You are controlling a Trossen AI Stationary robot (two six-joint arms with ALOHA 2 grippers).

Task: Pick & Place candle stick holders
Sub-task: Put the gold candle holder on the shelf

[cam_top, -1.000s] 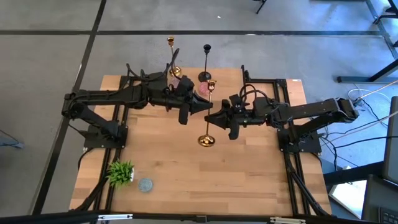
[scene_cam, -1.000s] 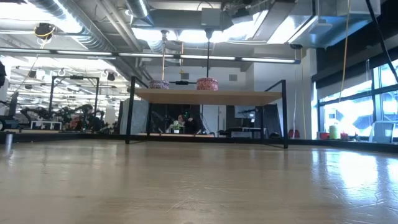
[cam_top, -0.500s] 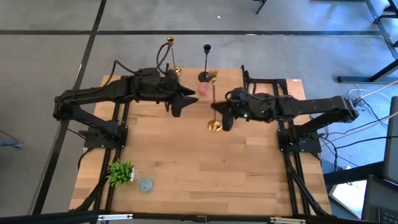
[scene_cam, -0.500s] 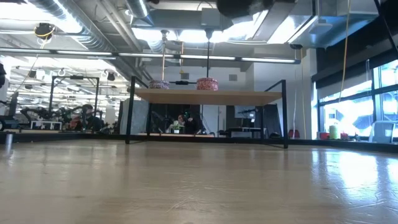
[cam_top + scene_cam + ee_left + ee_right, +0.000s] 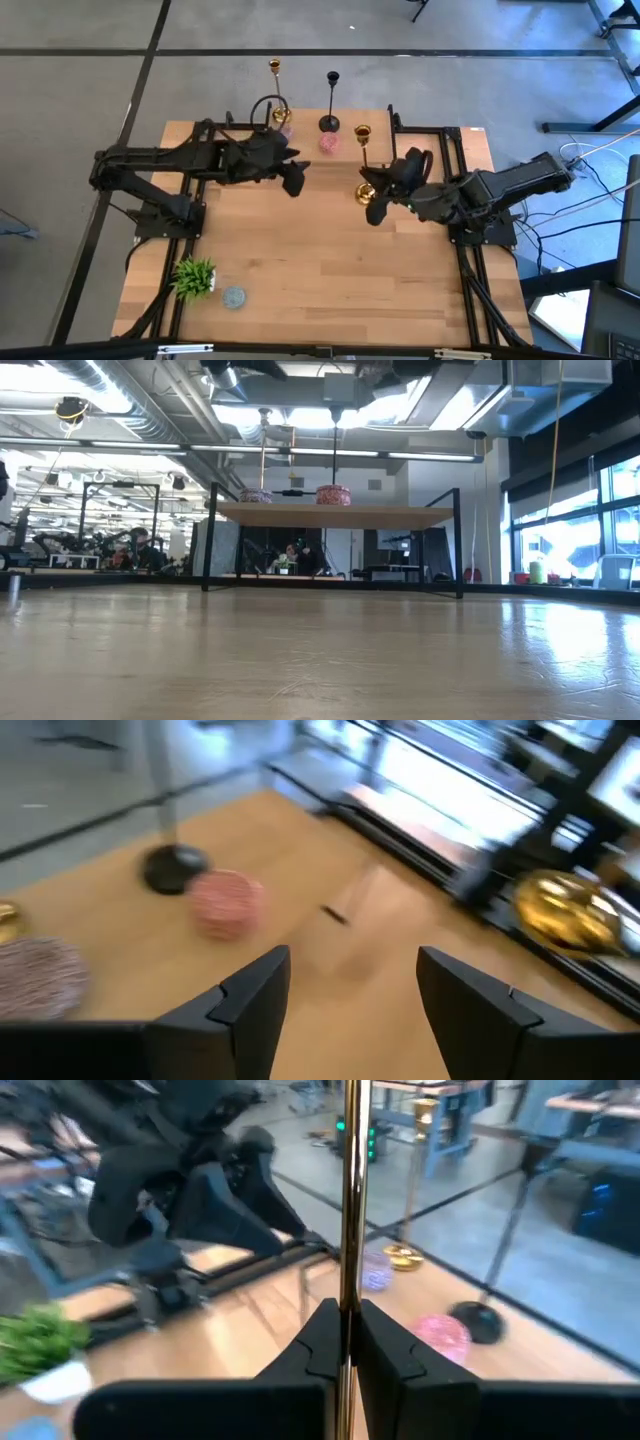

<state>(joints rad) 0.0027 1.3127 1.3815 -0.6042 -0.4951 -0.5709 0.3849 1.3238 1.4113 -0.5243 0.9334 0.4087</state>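
Note:
My right gripper [image 5: 372,203] is shut on a gold candlestick [image 5: 364,160] at the table's far right; its cup top [image 5: 362,131] is up and its round base [image 5: 366,192] is by the fingers. My left gripper [image 5: 295,182] is open and empty [image 5: 350,990], to the left of it. A second gold candlestick [image 5: 275,90] and a black candlestick [image 5: 332,100] stand on their round bases at the table's far edge. They also show in the right wrist view: the gold one [image 5: 415,1180], the black one [image 5: 510,1230]. My right gripper pinches the gold candlestick's thin stem [image 5: 350,1280] between its two fingers [image 5: 320,1342], low on the stem near the base. The fingers come about level from the table's right side and lie across the stem. The candlestick stands upright; its base is clear of the table.
Two small pink round things [image 5: 328,143] [image 5: 285,128] lie by the candlestick bases at the far edge. A small green plant [image 5: 195,277] and a grey disc [image 5: 233,297] sit at the near left. The near middle of the wooden table [image 5: 330,290] is bare.
My right gripper has carried the gold candlestick from the table's middle toward the far edge and the right, keeping it upright. My left gripper has drawn back from the candlestick toward the table's left.

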